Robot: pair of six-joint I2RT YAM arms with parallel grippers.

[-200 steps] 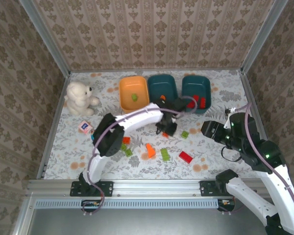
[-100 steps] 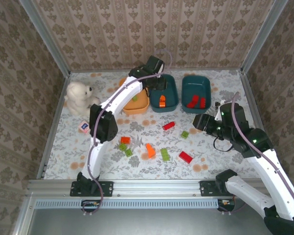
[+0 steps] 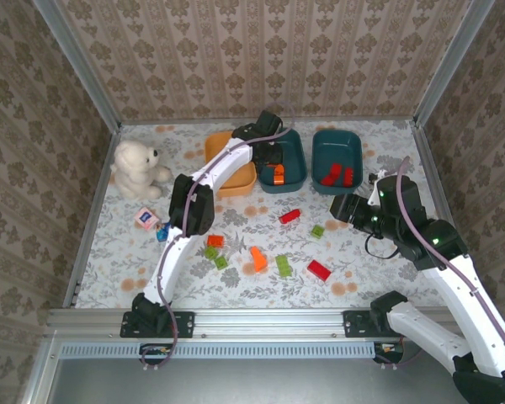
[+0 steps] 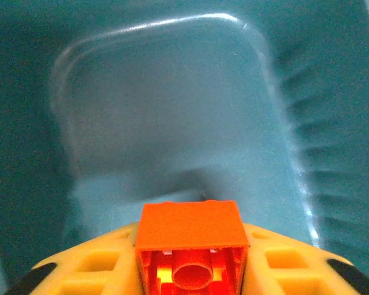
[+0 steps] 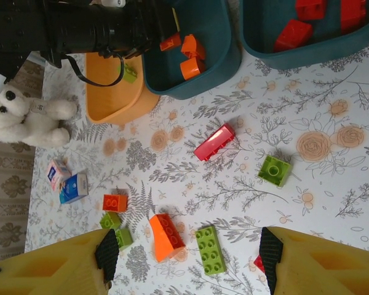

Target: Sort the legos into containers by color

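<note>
My left gripper (image 4: 190, 252) is shut on an orange lego (image 4: 190, 222), which sits flush between its yellow fingers low inside the middle teal container (image 4: 172, 110). Seen from the top, that gripper (image 3: 269, 158) is in the same teal container (image 3: 296, 145). Two other orange legos (image 5: 192, 47) lie there. The right teal container (image 3: 337, 141) holds red legos (image 3: 330, 177). The orange container (image 3: 219, 148) holds a green lego (image 5: 130, 74). My right gripper (image 5: 189, 255) hangs open above loose legos: red (image 5: 214, 142), green (image 5: 274, 169), orange (image 5: 166, 236), green (image 5: 210, 249).
A white teddy bear (image 3: 137, 168) sits at the left, with a small blue-and-pink block (image 3: 147, 220) in front of it. More loose legos (image 3: 215, 241) lie left of centre, and a red one (image 3: 319, 270) lies near the front. Patterned walls close in the table.
The left arm carried the orange lego from the middle of the table up to the middle teal container and lowered it inside. The right gripper shifted slightly left and away.
</note>
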